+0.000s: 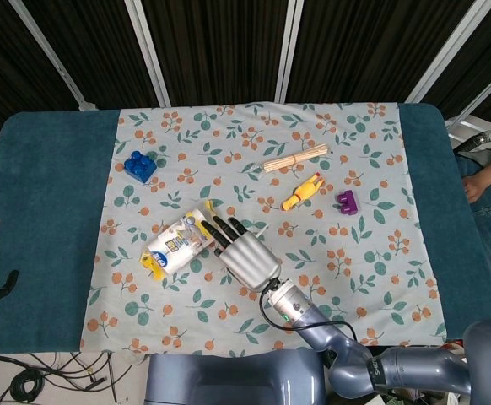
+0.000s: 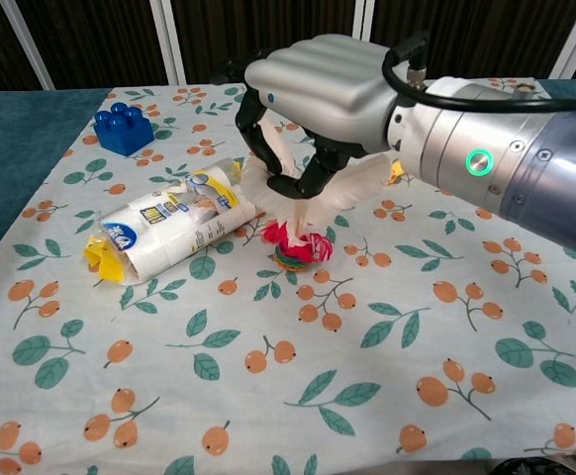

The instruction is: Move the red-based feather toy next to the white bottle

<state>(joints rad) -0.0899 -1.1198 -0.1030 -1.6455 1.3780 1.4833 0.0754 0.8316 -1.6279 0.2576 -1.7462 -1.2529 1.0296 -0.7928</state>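
tight on the bottle side, roomy everywhere else

white bottle (image 2: 174, 225) lies just left of the right hand (image 2: 313, 94) and feather toy (image 2: 295, 244), blocking that way; bare cloth (image 2: 367, 396) in front and right is open to pass.

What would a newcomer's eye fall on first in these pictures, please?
Most striking is the big silver right robot hand at the middle of the floral cloth, pinching the feather toy by its white feathers, red base down. Just left of it lies the white bottle on its side. A blue block sits farther back left.
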